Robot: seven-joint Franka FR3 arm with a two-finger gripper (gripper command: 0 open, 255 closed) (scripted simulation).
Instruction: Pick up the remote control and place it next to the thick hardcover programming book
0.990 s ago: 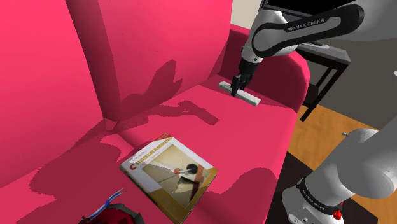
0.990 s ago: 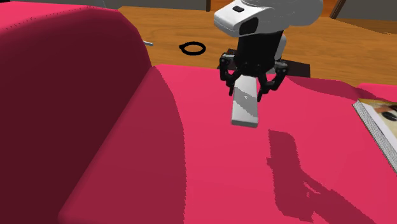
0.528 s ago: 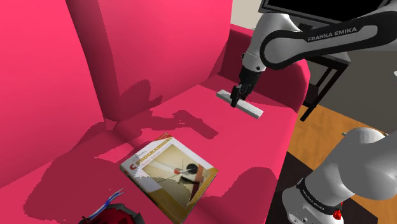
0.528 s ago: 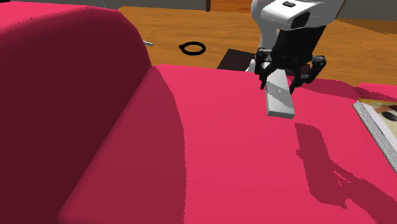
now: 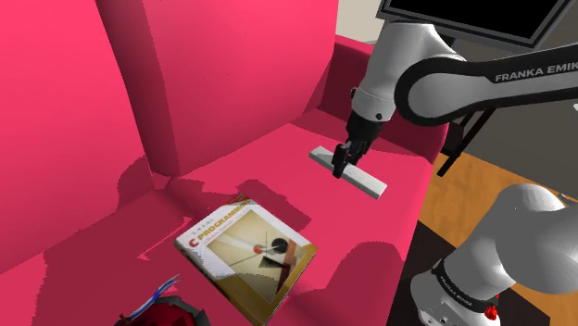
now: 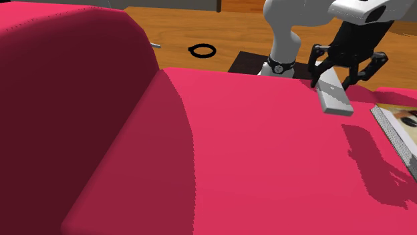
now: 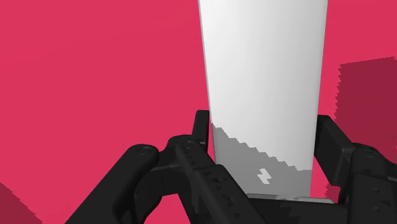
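gripper [image 7: 263, 127] jaws clamped on the pale grey remote [image 7: 264, 70], one finger per long edge; remote sticks out past the tips, clear of the red sofa seat [image 5: 278, 153] under the jaws; programming book [image 5: 248, 255] lies flat, well apart

The remote control [image 5: 363, 181] is plain pale grey, the sofa [image 5: 74, 111] crimson, the book [image 5: 250, 259] cream with red lettering.

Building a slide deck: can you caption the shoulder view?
Black gripper holds the pale grey remote above the pink sofa, short of the programming book.
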